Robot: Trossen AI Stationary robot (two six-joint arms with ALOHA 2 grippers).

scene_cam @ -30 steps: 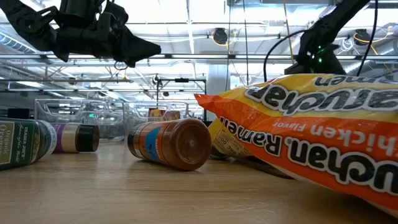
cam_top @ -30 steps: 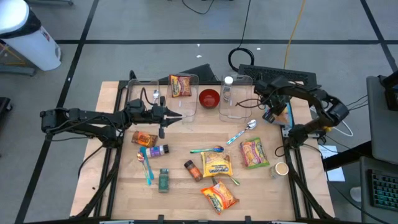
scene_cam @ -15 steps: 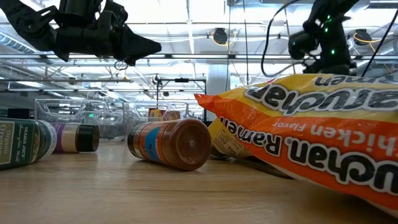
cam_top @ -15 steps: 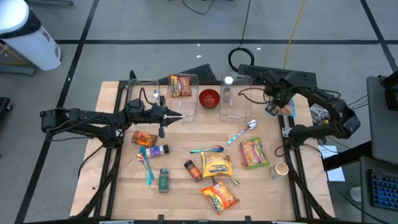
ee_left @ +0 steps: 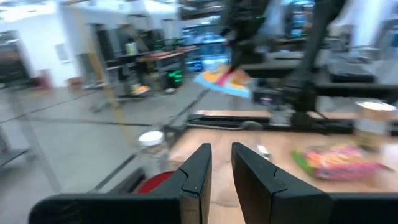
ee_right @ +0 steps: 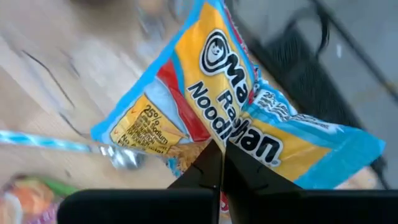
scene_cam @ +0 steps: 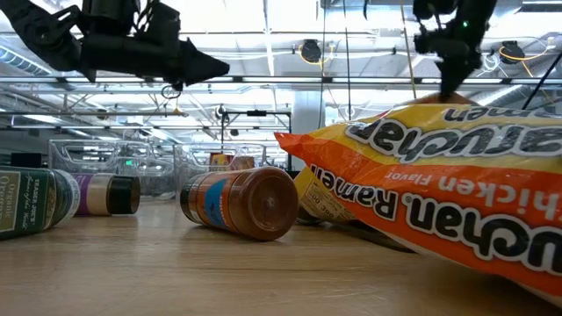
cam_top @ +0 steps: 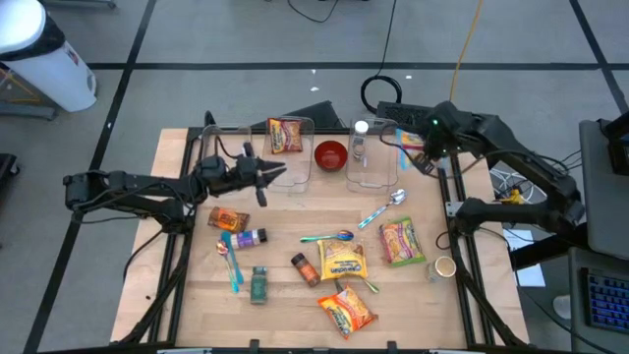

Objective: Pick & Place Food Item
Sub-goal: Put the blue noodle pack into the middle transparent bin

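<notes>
Noodle packet, pinched only at its edge by the shut right hand beside the clear bin (left hand narrow, empty), may slip and miss.

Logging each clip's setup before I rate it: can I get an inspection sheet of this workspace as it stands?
Surface: wooden table, crowded with items.
Job's things: noodle packet hangs from the right gripper over the table's far right corner; clear bins at the far edge.
Clutter: red bowl, spoons, spice jars, more noodle packets, small cup.
Grippers: right gripper shut on the noodle packet; left gripper nearly shut, holding nothing, above the middle bin.
Cables: coiled black cable on the floor beyond the table.
Surroundings: grey floor, white cylinder far left.
</notes>
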